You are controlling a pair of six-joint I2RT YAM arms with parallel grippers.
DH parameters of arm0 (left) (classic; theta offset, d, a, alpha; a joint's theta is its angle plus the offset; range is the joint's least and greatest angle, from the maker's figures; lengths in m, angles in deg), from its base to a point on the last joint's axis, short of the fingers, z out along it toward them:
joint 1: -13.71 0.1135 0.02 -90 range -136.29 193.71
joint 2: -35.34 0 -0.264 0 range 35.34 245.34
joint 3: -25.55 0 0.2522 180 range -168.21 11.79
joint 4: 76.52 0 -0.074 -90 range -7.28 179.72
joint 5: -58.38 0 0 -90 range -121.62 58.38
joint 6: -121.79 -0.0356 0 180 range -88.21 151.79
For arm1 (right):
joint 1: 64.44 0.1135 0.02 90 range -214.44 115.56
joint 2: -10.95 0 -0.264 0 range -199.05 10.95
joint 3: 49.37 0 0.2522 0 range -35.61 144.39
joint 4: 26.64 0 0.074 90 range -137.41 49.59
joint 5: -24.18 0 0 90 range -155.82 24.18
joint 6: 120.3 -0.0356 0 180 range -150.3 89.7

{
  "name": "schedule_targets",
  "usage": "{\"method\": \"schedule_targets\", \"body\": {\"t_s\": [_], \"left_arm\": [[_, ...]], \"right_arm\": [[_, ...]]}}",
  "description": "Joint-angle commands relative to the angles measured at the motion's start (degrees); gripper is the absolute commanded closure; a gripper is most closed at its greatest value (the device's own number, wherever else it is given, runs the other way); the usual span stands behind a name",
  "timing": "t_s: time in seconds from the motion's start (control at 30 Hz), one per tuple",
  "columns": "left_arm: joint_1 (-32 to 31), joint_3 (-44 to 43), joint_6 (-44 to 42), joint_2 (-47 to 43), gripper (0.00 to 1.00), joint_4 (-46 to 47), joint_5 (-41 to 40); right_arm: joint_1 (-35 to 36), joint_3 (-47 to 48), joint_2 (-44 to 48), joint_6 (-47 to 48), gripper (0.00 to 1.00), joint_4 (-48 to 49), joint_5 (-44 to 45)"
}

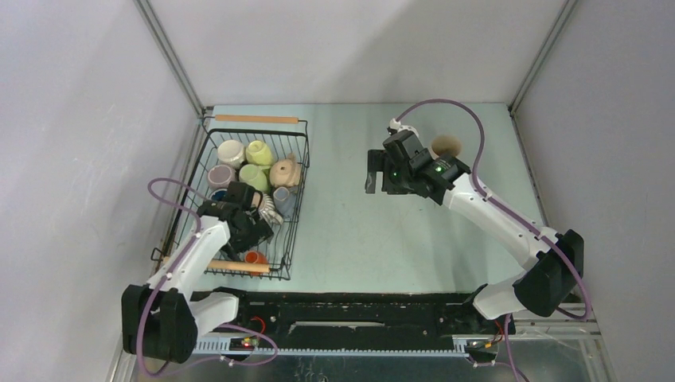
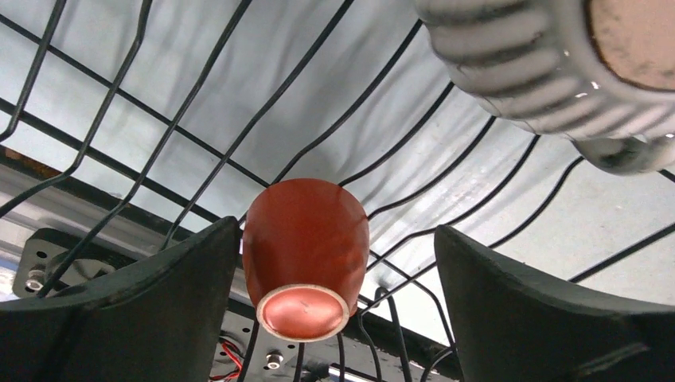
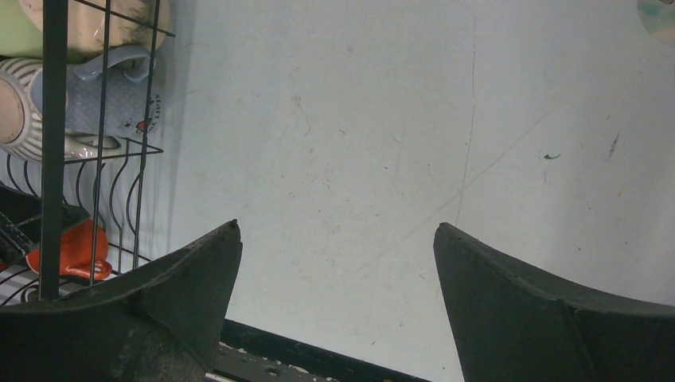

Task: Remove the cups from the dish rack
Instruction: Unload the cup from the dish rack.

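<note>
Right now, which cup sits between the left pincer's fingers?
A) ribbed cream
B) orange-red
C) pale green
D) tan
B: the left wrist view shows the orange-red cup lying on the dish rack wires, between the open jaws of the left pincer.

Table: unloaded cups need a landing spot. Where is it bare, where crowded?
Bare: the broad stretch between the dish rack and the right gripper, down to the near edge. Crowded: the rack, cups packed around the left gripper.

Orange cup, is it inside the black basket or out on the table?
Inside. The orange cup lies on the wires of the dish rack, at its near end, between the open fingers of the left gripper.
</note>
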Motion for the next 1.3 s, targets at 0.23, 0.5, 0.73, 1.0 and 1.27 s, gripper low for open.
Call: {"method": "schedule_targets", "body": {"t_s": [0.23, 0.5, 0.73, 1.0, 1.27], "left_arm": [[0.3, 1.7, 3.2, -1.8, 0.00, -1.8, 1.4], [0.3, 1.2, 2.8, 1.7, 0.11, -2.9, 4.0], [0.2, -0.3, 1.3, 4.9, 0.21, -3.7, 6.1], [-0.9, -3.4, -2.9, 7.9, 0.26, -4.5, 8.0], [-1.1, -6.7, -6.4, 6.3, 0.09, -7.2, 6.1]], "right_arm": [[1.5, -1.7, 0.2, -1.3, 0.03, 1.7, 2.1], [1.3, -3.3, 0.9, -1.4, 0.03, 3.1, 2.2], [0.9, -3.9, 1.4, -1.0, 0.03, 4.2, 2.0], [0.0, -4.1, 1.0, -0.5, 0.03, 5.0, 1.3], [-0.2, -4.1, 0.7, -0.3, 0.03, 5.8, 0.4]]}}
